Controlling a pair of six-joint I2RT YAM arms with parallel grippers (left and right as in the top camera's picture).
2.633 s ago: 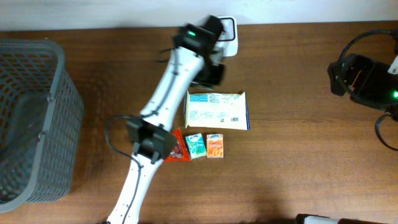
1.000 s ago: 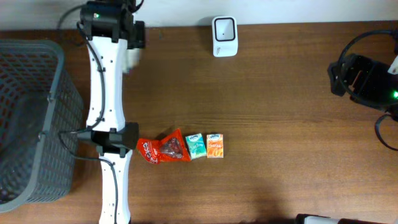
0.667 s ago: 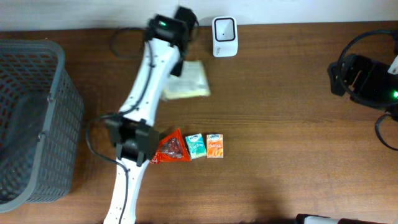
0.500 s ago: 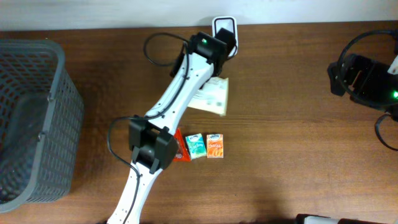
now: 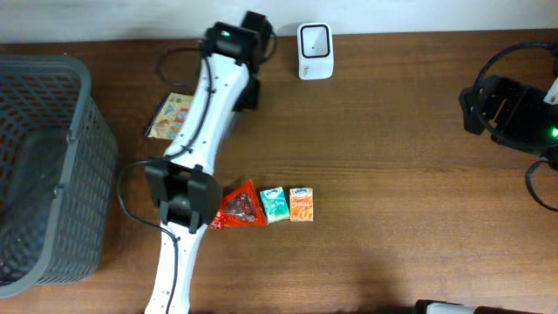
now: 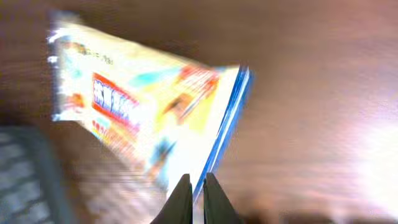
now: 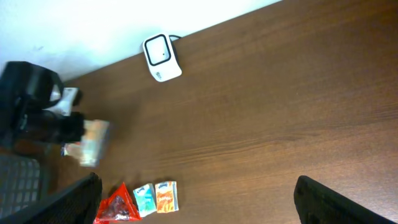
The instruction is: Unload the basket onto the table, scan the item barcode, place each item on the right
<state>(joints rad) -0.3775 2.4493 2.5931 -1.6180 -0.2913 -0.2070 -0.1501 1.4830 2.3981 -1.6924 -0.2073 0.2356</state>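
Note:
The item is a flat yellow package with red print and a blue edge [image 5: 170, 116], held above the table left of the arm, which hides part of it. In the left wrist view the blurred package [image 6: 143, 106] covers the left and middle of the frame, and my left gripper [image 6: 198, 193] is shut on its thin blue edge. From above, the left gripper [image 5: 244, 96] sits below and left of the white barcode scanner [image 5: 315, 51]. My right gripper [image 7: 205, 208] is open and empty at the table's right side [image 5: 514, 113]. The scanner [image 7: 161, 57] and the blurred package [image 7: 93, 142] show in the right wrist view.
A grey mesh basket [image 5: 96, 148] stands at the left edge. A red triangular pouch [image 5: 240, 207], a teal pack [image 5: 275, 204] and an orange pack [image 5: 302, 203] lie in a row at the table's middle front. Cables trail near the scanner.
The left arm swung the package from beside the scanner leftward toward the basket side. The right arm has not moved.

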